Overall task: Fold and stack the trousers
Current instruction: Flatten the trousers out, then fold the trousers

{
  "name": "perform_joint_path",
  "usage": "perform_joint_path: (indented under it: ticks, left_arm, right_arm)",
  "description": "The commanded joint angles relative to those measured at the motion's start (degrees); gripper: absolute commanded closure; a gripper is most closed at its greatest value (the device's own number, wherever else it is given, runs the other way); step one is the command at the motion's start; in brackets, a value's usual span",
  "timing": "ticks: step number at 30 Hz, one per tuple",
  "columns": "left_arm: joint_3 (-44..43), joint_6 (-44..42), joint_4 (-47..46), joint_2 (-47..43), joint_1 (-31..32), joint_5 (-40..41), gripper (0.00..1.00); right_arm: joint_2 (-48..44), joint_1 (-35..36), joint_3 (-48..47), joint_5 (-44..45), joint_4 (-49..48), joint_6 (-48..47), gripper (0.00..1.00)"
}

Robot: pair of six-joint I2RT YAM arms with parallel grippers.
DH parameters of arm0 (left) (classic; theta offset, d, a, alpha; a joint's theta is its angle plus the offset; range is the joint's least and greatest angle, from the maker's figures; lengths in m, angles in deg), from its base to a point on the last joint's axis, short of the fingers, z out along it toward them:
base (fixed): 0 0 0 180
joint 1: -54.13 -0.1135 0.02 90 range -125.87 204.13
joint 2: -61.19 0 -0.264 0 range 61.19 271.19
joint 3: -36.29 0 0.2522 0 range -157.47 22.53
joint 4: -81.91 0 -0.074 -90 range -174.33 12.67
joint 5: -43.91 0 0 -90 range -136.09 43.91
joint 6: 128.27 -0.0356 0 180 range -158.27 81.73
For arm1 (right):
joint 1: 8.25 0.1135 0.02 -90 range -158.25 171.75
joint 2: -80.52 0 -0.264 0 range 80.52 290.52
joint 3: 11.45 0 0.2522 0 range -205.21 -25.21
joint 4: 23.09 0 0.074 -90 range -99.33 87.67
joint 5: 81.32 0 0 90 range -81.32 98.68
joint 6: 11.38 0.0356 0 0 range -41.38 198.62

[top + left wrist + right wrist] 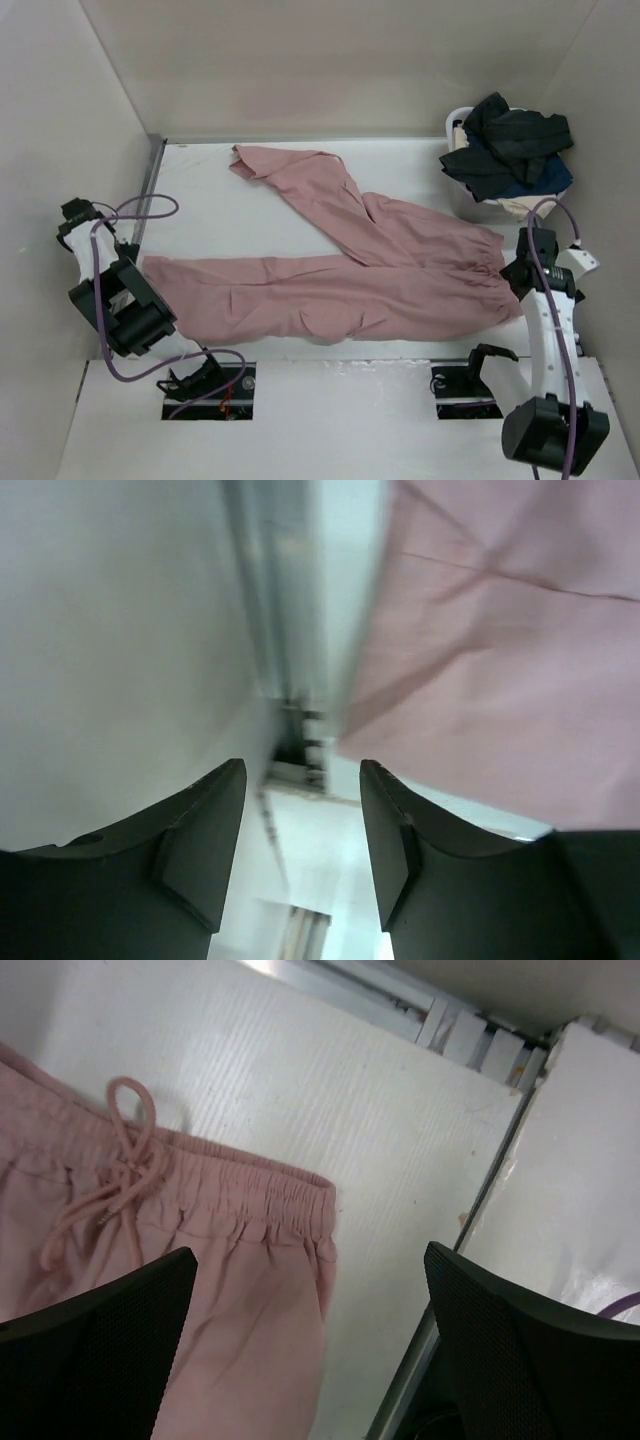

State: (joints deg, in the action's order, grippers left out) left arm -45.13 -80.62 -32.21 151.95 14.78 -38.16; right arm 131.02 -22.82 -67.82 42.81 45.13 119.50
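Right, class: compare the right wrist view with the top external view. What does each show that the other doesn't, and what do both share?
Only the right wrist view: the drawstring tied at the waist, which cannot be made out from above.
Only the top view: both legs of the trousers spread flat, the dark clothes piled at the far right, and the left arm.
Both: the gathered waistband, the white table, and the right tool by the waist.
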Motion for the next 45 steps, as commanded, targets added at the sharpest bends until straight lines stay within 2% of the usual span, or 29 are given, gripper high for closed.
perform_joint_path:
  ticks: [1, 3, 5, 8, 10, 12, 15, 17, 21, 25, 28, 35, 38, 42, 45]
  left_arm:
    - [-11.6, -0.3, -2.6, -4.3, 0.8, 2.4, 0.50]
    - [-20.0, 1.9, -2.1, -5.1, 6.7, -2.4, 0.45]
    - [-29.1, 5.6, 0.9, -1.9, 15.2, -10.3, 0.40]
    - [-44.2, 11.9, 8.9, 12.0, 27.0, -24.3, 0.42]
    - [-53.7, 15.8, 9.6, 22.7, 32.8, -31.0, 0.43]
    - [-64.8, 19.2, 9.0, 33.9, 37.3, -33.3, 0.44]
    - [-77.5, 20.8, 7.0, 45.9, 41.4, -30.3, 0.44]
    - [-76.6, 19.0, 2.9, 47.5, 43.3, -27.4, 0.42]
    - [-65.0, 10.1, -7.2, 44.0, 46.0, -21.7, 0.36]
    - [-65.2, 7.1, -10.5, 46.3, 46.6, -13.1, 0.39]
    - [-65.6, 8.5, -11.6, 46.5, 46.2, -12.6, 0.45]
    - [-63.9, 5.8, -16.2, 43.7, 45.7, -12.8, 0.47]
    - [-65.2, 1.7, -10.6, 46.0, 45.9, -12.1, 0.57]
    - [-65.5, 2.3, -5.1, 47.0, 45.7, -16.5, 0.75]
    - [-65.5, 3.1, -4.7, 47.8, 45.5, -17.4, 0.95]
  right_arm:
    - [-6.1, 0.5, -5.5, 5.6, 2.4, -0.5, 0.00]
    - [-8.5, 1.6, -6.6, 5.5, 1.1, -1.3, 0.00]
    - [-9.1, 4.4, -6.8, 4.2, -2.2, -4.0, 0.00]
    - [-5.6, 10.2, -6.6, 2.3, -7.2, -7.7, 0.00]
    - [-2.9, 13.1, -7.2, 2.0, -10.5, -9.5, 0.00]
    - [-1.1, 15.7, -8.2, 1.9, -14.0, -11.6, 0.00]
    - [0.1, 18.6, -9.2, 1.1, -17.7, -15.7, 0.00]
    - [0.5, 20.1, -9.2, -0.5, -18.9, -17.2, 0.00]
    - [0.6, 21.2, -8.5, -2.4, -18.2, -17.0, 0.00]
    - [-1.4, 22.3, -7.5, -2.6, -17.0, -16.2, 0.00]
    - [-2.5, 22.7, -7.0, -2.9, -16.2, -15.7, 0.00]
    - [-1.5, 22.7, -6.6, -4.9, -16.2, -15.9, 0.00]
    - [-1.0, 22.7, -6.8, -5.1, -16.6, -15.9, 0.00]
    - [-1.2, 22.7, -6.5, -5.1, -16.8, -16.4, 0.00]
    - [0.1, 21.0, -6.1, -5.8, -17.6, -17.4, 0.00]
